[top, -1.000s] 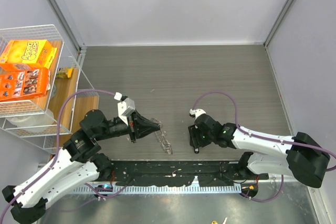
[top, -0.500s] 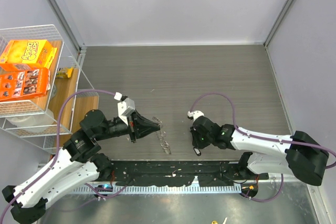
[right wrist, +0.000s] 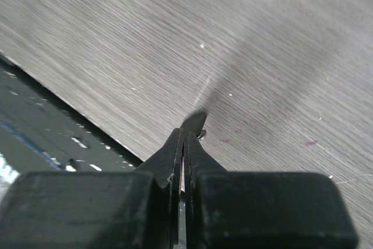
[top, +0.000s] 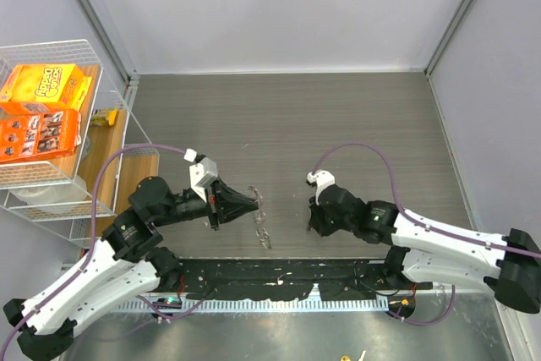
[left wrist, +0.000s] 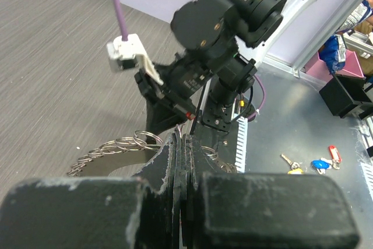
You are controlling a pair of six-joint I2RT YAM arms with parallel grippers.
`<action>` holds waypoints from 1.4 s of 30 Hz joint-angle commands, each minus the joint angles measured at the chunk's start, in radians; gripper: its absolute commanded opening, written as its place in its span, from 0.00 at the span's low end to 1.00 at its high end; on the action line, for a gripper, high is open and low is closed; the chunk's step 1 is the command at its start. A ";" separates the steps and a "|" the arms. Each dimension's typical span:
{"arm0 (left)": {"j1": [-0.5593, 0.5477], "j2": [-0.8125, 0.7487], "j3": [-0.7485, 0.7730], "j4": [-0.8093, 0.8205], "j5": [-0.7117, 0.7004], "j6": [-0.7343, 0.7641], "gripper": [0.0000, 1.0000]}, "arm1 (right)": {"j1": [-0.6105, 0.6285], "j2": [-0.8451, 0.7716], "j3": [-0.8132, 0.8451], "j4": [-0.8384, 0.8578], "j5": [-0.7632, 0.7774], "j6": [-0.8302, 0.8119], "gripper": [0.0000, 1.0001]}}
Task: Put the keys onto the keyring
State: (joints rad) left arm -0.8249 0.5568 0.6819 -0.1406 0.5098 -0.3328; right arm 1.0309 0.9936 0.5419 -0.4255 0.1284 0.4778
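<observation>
The left gripper had its jaws pressed together on the keyring, whose silvery rings curved out to either side of the fingertips. The rest of the keyring hung as a chain well above the table, towards the near edge. The right gripper was likewise clamped shut, with the thin silver blade of one key poking out past its tips, low over the table's near edge.

The one container, a wire basket at the far left, held two orange boxes, one above the other in the overhead view.

The left arm reached from its base towards the right, with its gripper level. The right arm stretched leftwards, with its gripper tipped down. The two grippers faced each other, near but apart, with the chain between them.
</observation>
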 commanded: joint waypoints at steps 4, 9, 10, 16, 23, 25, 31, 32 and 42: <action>0.000 -0.001 0.018 0.050 0.015 0.001 0.00 | 0.011 -0.166 0.119 -0.044 -0.039 -0.037 0.06; 0.000 0.005 0.022 0.058 -0.002 0.001 0.00 | 0.012 -0.234 0.177 -0.032 -0.163 -0.102 0.05; 0.000 0.008 0.022 0.059 -0.007 0.003 0.00 | 0.012 -0.252 0.185 -0.032 -0.177 -0.108 0.06; 0.000 0.017 0.021 0.070 -0.017 0.003 0.00 | 0.012 -0.274 0.269 -0.029 -0.263 -0.185 0.06; 0.000 0.017 0.018 0.084 -0.022 0.005 0.00 | 0.012 -0.231 0.389 -0.007 -0.371 -0.251 0.05; 0.000 0.017 0.015 0.087 -0.019 0.006 0.00 | 0.012 -0.202 0.434 -0.007 -0.392 -0.255 0.06; 0.000 0.017 0.016 0.093 0.002 0.009 0.00 | 0.012 -0.124 0.523 0.007 -0.452 -0.271 0.05; 0.000 0.017 0.016 0.096 0.004 0.009 0.00 | 0.012 -0.116 0.539 0.010 -0.467 -0.277 0.05; -0.002 0.009 0.013 0.098 0.022 0.012 0.00 | 0.012 -0.024 0.613 0.027 -0.521 -0.277 0.05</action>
State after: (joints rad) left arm -0.8246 0.5777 0.6819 -0.1215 0.5091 -0.3321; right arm 1.0389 0.9592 1.0969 -0.4545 -0.3496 0.2104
